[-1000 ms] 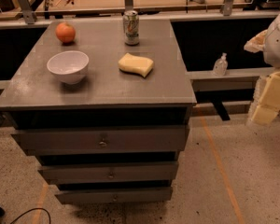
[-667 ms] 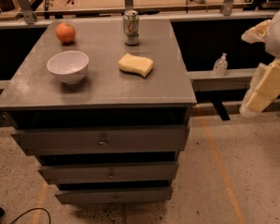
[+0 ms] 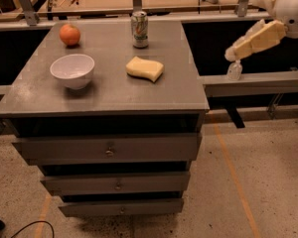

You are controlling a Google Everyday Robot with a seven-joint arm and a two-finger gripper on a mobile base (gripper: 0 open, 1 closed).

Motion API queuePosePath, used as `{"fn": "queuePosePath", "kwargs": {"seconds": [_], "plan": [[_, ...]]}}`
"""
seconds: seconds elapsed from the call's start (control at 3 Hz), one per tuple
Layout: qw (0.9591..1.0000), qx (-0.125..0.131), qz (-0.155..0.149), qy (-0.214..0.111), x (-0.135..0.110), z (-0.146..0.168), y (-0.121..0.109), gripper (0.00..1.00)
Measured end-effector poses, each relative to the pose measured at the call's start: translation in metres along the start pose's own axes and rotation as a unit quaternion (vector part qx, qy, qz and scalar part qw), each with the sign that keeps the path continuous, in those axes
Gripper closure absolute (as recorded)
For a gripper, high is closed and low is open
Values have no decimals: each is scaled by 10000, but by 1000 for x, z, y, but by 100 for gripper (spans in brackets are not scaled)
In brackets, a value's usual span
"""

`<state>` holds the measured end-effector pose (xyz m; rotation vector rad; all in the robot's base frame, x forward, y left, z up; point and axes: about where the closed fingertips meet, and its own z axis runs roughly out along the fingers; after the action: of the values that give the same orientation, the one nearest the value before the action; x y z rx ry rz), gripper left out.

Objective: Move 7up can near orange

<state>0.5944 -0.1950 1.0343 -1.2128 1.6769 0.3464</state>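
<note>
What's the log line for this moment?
7up can: upright, back edge of table | orange: back-left corner, apart from can | gripper: off table's right side

Gripper [image 3: 252,39] well right of 7up can [image 3: 139,29]

Cabinet top [image 3: 104,90] holds orange [image 3: 69,34], 7up can [image 3: 139,29], bowl [image 3: 72,70], sponge [image 3: 145,68]

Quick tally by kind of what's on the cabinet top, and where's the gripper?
Can: 1, the 7up can
Fruit: 1, the orange
Bowl: 1, the white bowl
Sponge: 1, the yellow sponge
Total: 4
The gripper is in the air beyond the right edge of the cabinet top, touching none of them.
</note>
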Motion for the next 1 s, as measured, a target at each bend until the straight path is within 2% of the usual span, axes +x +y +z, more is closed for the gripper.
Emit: {"fn": "queuePosePath", "kwargs": {"seconds": [0.33, 0.67, 1.0], "plan": [[9848, 189, 854, -1498, -53, 45, -42, 0], [9827, 490, 898, -1544, -54, 39, -57, 0], [9820, 543, 938, -1546, -60, 53, -52, 0]]}}
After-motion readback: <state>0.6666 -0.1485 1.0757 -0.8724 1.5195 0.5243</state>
